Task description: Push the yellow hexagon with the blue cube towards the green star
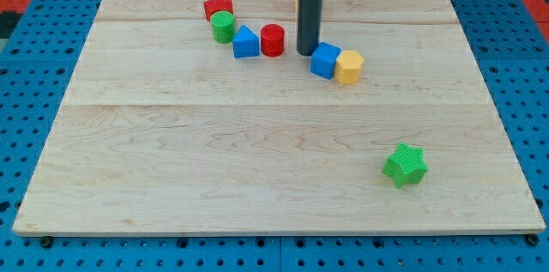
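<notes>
My tip [307, 52] ends a straight, dark grey cylindrical rod.

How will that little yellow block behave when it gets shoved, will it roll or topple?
The yellow hexagon sits low and flat-bottomed on the wooden board, so it will probably slide, not roll or tip. It touches the blue cube, so it should move with it, perhaps turning. My tip stands just left of the cube.

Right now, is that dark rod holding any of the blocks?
Nothing is held. My tip only pushes; it stands just to the view's left of the blue cube, which touches the yellow hexagon.
</notes>
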### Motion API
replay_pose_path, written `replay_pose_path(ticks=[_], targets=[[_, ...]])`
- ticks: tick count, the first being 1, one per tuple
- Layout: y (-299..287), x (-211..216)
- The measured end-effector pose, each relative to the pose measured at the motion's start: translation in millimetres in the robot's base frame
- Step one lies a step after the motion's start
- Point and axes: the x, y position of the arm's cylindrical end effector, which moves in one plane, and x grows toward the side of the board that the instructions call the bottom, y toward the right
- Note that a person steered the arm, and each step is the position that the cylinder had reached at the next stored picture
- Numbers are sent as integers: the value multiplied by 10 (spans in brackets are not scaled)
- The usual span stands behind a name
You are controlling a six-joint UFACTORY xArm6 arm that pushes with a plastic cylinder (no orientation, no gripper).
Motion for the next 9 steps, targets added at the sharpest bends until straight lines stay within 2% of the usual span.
replay_pose_path(ticks=[1,2,4,6,7,9], targets=[[373,0],[508,249],[502,1021],[379,864],[792,571],[540,1163]])
